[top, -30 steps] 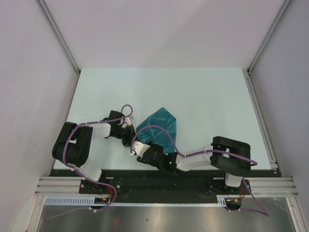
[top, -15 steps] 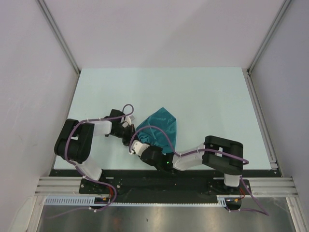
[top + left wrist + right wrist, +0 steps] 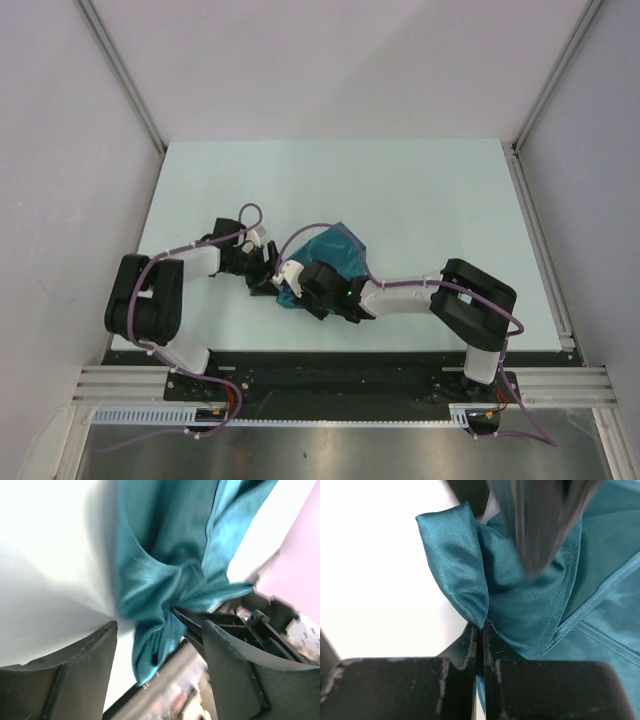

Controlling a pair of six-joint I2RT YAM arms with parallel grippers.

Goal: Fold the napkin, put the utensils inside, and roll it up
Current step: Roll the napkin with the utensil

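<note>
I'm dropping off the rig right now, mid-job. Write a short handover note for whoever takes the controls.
Left gripper: open, with the teal shiny cloth napkin bunched between its spread jaws, not gripped.
Right gripper: shut on a folded-over edge of the napkin.
Napkin: crumpled between both grippers, near the front of the pale table, left of centre.
Small spoon: not visible in any view; it may be hidden in the cloth.
Done: no flat fold or roll shows.
Left: locate the spoon, then fold the napkin around it and roll.

No legible text, no labels or brands, no numbers or signs, napkin (image 3: 340, 250) and table (image 3: 430, 200) unmarked
</note>
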